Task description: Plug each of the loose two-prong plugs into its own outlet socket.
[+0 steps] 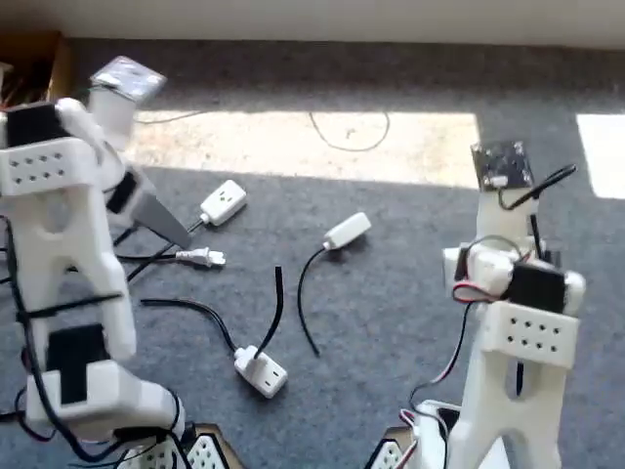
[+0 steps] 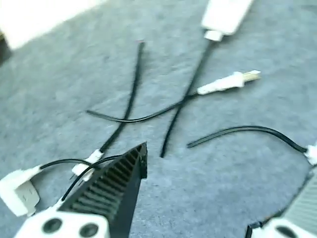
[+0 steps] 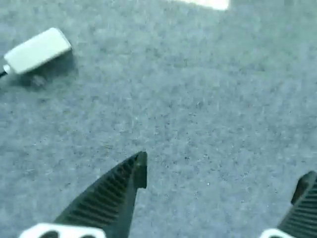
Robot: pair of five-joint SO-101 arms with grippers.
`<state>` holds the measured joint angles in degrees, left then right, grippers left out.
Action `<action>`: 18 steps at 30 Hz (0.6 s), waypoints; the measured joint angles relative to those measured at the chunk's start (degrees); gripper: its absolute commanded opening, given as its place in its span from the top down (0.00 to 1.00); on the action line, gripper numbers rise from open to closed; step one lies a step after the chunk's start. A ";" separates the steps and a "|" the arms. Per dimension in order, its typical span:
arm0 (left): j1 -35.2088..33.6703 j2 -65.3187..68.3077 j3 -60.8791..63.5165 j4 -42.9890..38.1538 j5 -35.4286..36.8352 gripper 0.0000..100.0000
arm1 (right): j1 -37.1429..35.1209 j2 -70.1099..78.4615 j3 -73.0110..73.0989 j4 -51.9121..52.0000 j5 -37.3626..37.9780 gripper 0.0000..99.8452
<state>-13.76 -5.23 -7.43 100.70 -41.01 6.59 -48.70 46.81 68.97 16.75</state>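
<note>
A loose two-prong plug [image 1: 200,257] lies on the grey carpet, its brass prongs bare; in the left wrist view the plug [image 2: 227,82] has its black cable crossing another. Just beyond it lies a white outlet socket [image 1: 224,202] [image 2: 225,15]. A second socket [image 1: 349,231] [image 3: 37,49] rests mid-carpet, and a third [image 1: 262,371] near the front. My left gripper [image 2: 228,163] hovers open above the cables, short of the plug, holding nothing. My right gripper [image 3: 223,173] is open over bare carpet, well away from the second socket.
Another white socket [image 2: 20,191] lies by my left gripper's finger [image 2: 116,186]. Loose black cables [image 1: 278,298] snake across the middle. A sunlit patch [image 1: 312,147] lies at the back. The arm bases [image 1: 78,391] [image 1: 508,410] stand at the front corners.
</note>
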 measured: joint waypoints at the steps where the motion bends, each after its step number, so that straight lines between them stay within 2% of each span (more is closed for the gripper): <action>1: 3.52 -4.66 5.89 0.00 -2.20 0.55 | 0.00 -3.08 7.56 -4.84 0.00 0.57; 5: 11.60 -23.74 29.89 -0.44 -13.36 0.55 | -0.35 -13.63 31.12 -18.81 0.00 0.57; 11: 9.67 -48.79 62.42 -17.23 -30.59 0.52 | -0.44 -18.99 38.24 -21.89 0.00 0.57; 14: 10.55 -57.93 74.90 -25.05 -33.85 0.51 | -0.44 -19.34 38.51 -22.07 -0.09 0.57; 18: 16.62 -65.23 82.81 -28.31 -34.64 0.51 | -0.44 -19.34 38.51 -22.07 -0.09 0.57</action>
<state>2.86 -70.46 75.38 72.40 -75.65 6.15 -68.04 85.32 46.90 16.66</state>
